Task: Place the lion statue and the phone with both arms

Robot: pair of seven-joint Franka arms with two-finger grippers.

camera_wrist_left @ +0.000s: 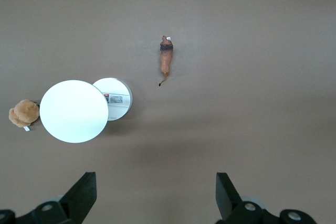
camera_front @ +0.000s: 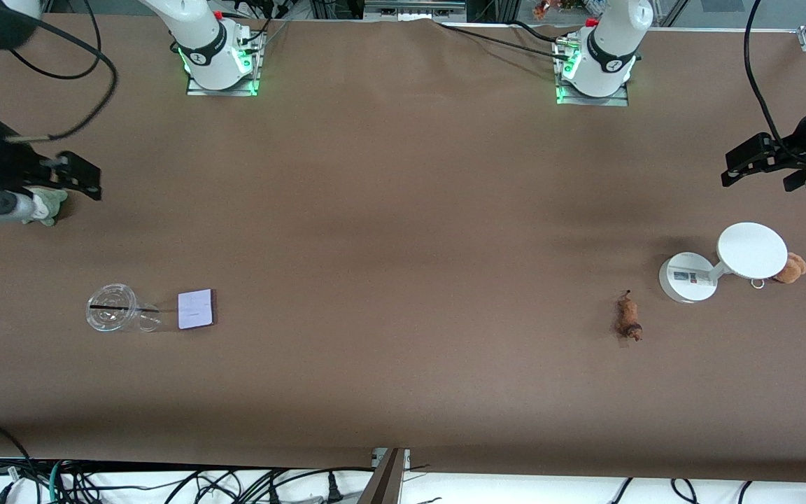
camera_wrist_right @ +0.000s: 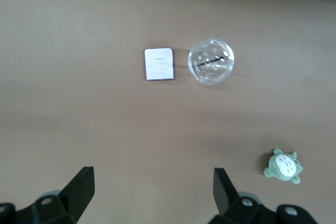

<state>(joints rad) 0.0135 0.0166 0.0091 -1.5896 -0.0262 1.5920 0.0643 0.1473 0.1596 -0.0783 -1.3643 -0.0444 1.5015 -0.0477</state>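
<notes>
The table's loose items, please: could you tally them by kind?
Plush toys: 2, grey-green plush, round orange-brown plush
Figurines: 1, orange-brown lion statue
Phones: 1, flat lavender-white phone
Clear plastic cups: 1
White disc-topped stands: 1
Total: 6

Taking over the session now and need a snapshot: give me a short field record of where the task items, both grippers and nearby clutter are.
lion statue: lying on the table, toward the left arm's end, untouched
phone: flat on the table, toward the right arm's end, beside the clear cup
left gripper: open, empty, up in the air above the white stand
right gripper: open, empty, above the grey-green plush
other clutter: orange-brown plush beside the white stand
task progress: neither item grasped yet
</notes>
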